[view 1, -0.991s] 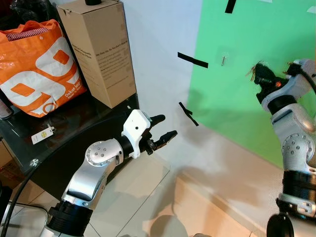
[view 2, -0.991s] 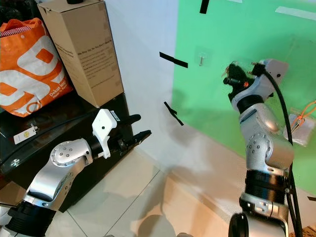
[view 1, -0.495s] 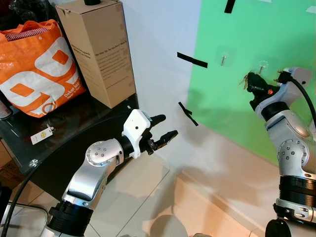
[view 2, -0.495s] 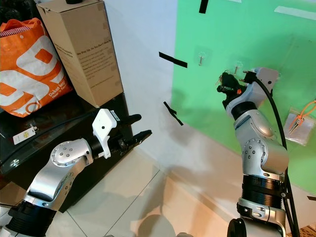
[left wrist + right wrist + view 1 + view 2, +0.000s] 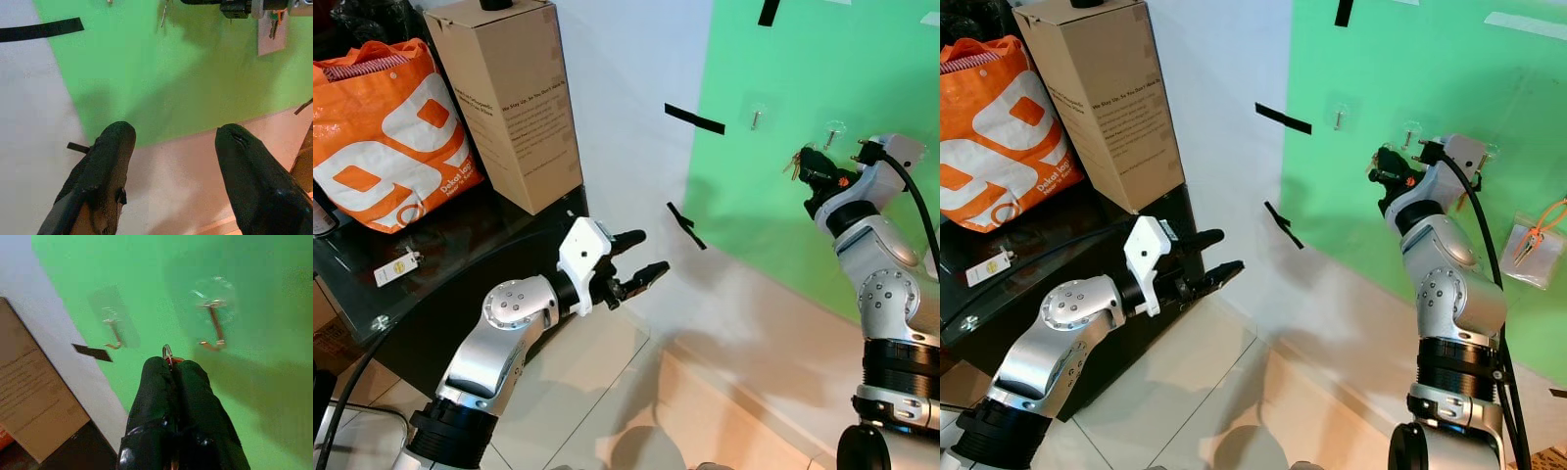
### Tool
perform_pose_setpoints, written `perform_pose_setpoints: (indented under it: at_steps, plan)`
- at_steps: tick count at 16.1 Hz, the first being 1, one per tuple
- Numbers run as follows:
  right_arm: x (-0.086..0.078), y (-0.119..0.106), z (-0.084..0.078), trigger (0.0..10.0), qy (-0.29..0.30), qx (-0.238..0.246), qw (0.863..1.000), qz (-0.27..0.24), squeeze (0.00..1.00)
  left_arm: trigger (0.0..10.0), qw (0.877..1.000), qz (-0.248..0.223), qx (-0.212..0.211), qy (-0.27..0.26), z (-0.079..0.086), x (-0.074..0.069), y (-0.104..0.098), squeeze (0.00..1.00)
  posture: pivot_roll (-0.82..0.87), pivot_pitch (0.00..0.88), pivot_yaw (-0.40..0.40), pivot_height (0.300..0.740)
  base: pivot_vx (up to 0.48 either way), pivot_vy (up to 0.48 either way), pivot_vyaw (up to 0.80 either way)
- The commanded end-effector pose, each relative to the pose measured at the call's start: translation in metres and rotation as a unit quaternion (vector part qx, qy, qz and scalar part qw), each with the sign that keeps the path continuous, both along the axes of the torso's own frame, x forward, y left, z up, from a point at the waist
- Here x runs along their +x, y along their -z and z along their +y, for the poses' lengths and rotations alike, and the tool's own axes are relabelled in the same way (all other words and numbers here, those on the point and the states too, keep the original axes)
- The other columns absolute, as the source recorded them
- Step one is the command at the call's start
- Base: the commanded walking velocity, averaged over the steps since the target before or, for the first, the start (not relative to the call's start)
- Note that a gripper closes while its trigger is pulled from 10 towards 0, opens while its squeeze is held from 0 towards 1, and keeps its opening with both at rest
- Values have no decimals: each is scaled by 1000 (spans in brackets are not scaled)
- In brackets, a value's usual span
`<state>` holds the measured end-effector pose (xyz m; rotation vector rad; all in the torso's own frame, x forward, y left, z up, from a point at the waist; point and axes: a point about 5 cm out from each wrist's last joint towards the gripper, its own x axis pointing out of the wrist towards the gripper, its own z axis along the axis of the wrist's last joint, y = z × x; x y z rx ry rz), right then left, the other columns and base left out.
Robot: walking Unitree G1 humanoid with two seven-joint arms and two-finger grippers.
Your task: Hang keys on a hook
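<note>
The right gripper (image 5: 171, 363) is reaching toward the green wall panel (image 5: 862, 59), its two black fingers (image 5: 154, 382) pressing together on a bunch of keys (image 5: 792, 164). In the right wrist view a small metal key ring (image 5: 167, 351) is protruding from between the fingertips; in the head views the keys are dangling just beside the gripper, on the side facing the white wall. Three clear adhesive hooks are sitting on the panel, one partly hidden behind the right gripper: of the other two, the nearer hook (image 5: 214, 325) is lying just past the fingertips, apart from the ring, and the farther hook (image 5: 113, 333) is hanging toward the white wall (image 5: 626, 59). The keys are not yet resting on any hook.

The left gripper (image 5: 636, 259) is hovering low in front of the white wall, its two fingers (image 5: 105, 161) standing wide apart and gripping nothing.

Three strips of black tape are showing in the left eye view: one strip (image 5: 694, 118) crossing the edge of the panel, one short strip (image 5: 685, 225) below it, and one (image 5: 769, 12) at the top. A clear pouch with an orange object (image 5: 1531, 245) is hanging on the panel on the robot's right. On the dark glass table (image 5: 431, 284) one tall cardboard box (image 5: 509, 98) and one orange shopping bag (image 5: 386, 137) are standing side by side, with a small white tag (image 5: 398, 267) lying in front of the bag.
</note>
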<state>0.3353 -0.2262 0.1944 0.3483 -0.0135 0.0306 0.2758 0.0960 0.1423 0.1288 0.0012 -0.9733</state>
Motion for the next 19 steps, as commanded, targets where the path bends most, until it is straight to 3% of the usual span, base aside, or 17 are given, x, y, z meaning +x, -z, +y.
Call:
perform_pose_setpoints:
  at_steps: [1,13,19]
  plan:
    - [2,-1,-2,10000,10,21,1000,1,0,10000,1000,-12,-1,7,-1,0,-7,0,-156,0,67,740,0,0,0]
    - [-4,13,-5,10000,13,57,998,26,0,10000,1000,-9,1,16,-1,-2,-6,0,-156,0,67,740,0,0,0]
    - [-7,-5,4,10000,-26,64,997,-40,0,10000,1000,-10,0,18,-2,-3,-7,0,-158,0,68,740,0,0,0]
